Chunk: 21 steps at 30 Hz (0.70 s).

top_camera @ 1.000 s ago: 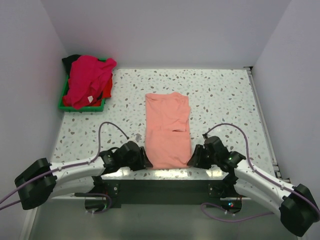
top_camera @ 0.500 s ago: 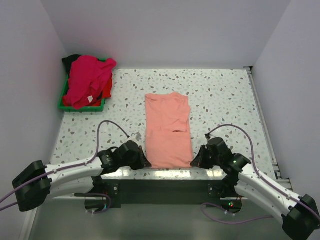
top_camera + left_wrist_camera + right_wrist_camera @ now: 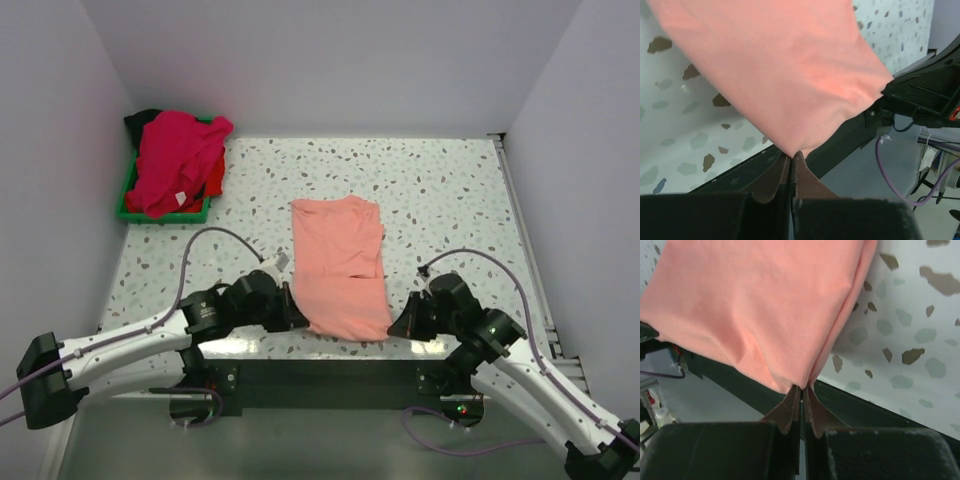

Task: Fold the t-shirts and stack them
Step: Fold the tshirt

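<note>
Both near corners of the salmon-pink t-shirt (image 3: 340, 265) have come up off the worktop (image 3: 450, 200) since a second ago. Its far hem has slid a little toward the arm bases, and the small crease across its middle is still there.

From the top camera, the left hand (image 3: 293, 305) is at the shirt's near left corner and the right hand (image 3: 397, 325) at its near right corner. The rest of the shirt lies flat as a long folded panel. Well off beyond its far left corner, the green tray (image 3: 127, 195) holds a magenta-pink t-shirt (image 3: 175, 160) heaped over red and black cloth.

At the left wrist, the fingers are pressed together on a pinched point of the shirt's corner (image 3: 790, 145), and the cloth fans away taut over the speckled worktop.

At the right wrist, the picture is the same: the jaws are clamped on the other corner (image 3: 801, 381), with several layers bunched just above them.

With both corners secured and raised, the shirt looks ready for the crosswise fold, the near hem carried over toward the far hem. Stacking is not yet begun.
</note>
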Each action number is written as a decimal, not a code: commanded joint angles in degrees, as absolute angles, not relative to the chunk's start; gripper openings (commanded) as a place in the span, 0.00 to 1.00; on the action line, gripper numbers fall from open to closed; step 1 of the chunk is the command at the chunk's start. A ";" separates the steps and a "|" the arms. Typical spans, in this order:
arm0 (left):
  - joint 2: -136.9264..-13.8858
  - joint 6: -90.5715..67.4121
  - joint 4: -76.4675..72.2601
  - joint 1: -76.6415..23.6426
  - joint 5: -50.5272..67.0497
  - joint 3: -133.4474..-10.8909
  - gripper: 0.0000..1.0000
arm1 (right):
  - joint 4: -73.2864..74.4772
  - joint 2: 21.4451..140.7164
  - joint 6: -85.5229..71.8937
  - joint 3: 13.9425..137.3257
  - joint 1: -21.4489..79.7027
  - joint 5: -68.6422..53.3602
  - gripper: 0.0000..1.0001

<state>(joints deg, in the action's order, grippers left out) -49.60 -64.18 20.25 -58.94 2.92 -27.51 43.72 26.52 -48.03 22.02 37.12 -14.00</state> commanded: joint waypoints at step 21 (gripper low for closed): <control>-74.79 -48.51 13.19 -33.58 7.37 -59.23 0.00 | 29.62 75.47 -34.19 63.18 24.61 -10.28 0.00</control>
<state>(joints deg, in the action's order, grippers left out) -72.71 -50.37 18.72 -36.16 3.95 -55.70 33.91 71.94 -36.86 58.08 26.48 -7.42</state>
